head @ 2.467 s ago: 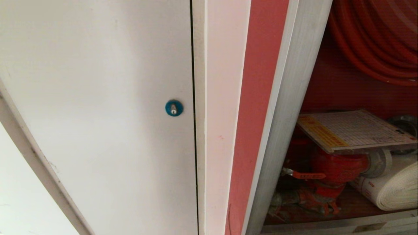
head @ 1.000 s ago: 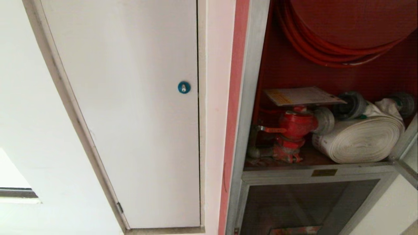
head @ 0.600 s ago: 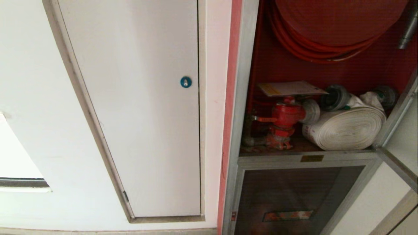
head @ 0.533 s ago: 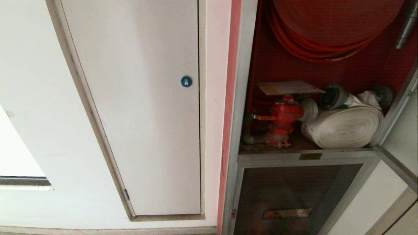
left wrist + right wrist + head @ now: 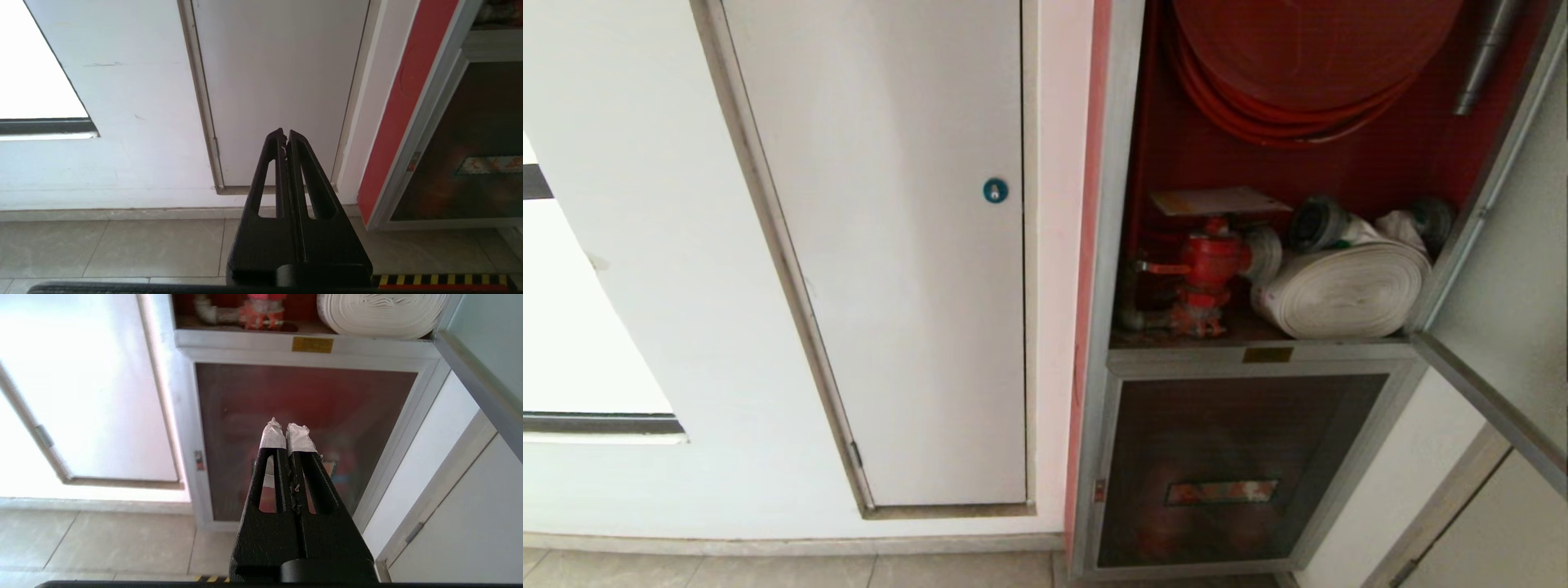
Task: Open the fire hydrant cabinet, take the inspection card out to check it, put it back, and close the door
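The fire hydrant cabinet (image 5: 1107, 245) stands open at the right of the head view, with a red interior, a red hose reel (image 5: 1307, 49), a red valve (image 5: 1209, 261) and a white rolled hose (image 5: 1347, 290). On top of the valve lies the inspection card (image 5: 1217, 200), flat, with its yellow band to the left. The door (image 5: 1503, 269) is swung out at the far right, and its lower frame edge shows in the right wrist view (image 5: 478, 384). My left gripper (image 5: 286, 132) is shut and empty, low before the white wall. Shut and empty too, my right gripper (image 5: 287, 428) faces the lower dark glass panel (image 5: 310, 416).
A plain white panel with a blue round lock (image 5: 995, 190) fills the wall left of the cabinet. Beige floor tiles (image 5: 768, 572) run along the bottom. A window (image 5: 572, 327) is at the far left. A black-and-yellow stripe (image 5: 441, 279) lies under my left arm.
The whole head view has pulled back from the wall: the cabinet looks smaller, and the lower glass panel, the open door and the floor have come into view. Both arms have moved back from the wall too.
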Available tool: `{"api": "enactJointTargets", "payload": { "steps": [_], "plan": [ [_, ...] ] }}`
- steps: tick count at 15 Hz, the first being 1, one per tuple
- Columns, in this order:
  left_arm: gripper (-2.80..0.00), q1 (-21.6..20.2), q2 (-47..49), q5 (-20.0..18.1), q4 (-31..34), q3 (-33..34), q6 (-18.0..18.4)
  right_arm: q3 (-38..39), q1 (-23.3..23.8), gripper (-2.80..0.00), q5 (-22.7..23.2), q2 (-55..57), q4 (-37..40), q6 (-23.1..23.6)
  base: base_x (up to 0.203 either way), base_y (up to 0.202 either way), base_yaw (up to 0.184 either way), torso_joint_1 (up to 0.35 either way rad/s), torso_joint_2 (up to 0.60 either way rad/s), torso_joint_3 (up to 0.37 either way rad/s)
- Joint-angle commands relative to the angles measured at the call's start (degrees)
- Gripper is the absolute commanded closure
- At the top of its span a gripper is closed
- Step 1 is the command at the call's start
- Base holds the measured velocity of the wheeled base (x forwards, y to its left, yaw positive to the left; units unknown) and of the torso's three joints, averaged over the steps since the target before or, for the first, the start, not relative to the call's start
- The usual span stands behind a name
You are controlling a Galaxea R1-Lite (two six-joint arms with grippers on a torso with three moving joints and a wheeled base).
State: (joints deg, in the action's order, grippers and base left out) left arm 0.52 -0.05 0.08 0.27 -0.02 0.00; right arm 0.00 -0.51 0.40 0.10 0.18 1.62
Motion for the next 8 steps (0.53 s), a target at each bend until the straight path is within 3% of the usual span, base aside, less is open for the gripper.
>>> {"api": "enactJointTargets", "payload": {
  "steps": [1, 4, 8],
  "plan": [
    [0.00, 0.0, 0.0, 0.0, 0.0, 0.0, 0.0, 0.1, 0.0, 0.00, -0.1, 0.1, 0.0, 0.0, -0.192, 0.000, 0.004, 0.003, 0.00, 0.001],
    [0.00, 0.0, 0.0, 0.0, 0.0, 0.0, 0.0, 0.1, 0.0, 0.00, 0.0, 0.1, 0.0, 0.0, -0.183, 0.000, 0.003, 0.002, 0.00, 0.004],
    [0.00, 0.0, 0.0, 0.0, 0.0, 0.0, 0.0, 0.1, 0.0, 0.00, 0.0, 0.1, 0.0, 0.0, -0.016, 0.000, 0.001, 0.007, 0.00, 0.000]
  ]
}}
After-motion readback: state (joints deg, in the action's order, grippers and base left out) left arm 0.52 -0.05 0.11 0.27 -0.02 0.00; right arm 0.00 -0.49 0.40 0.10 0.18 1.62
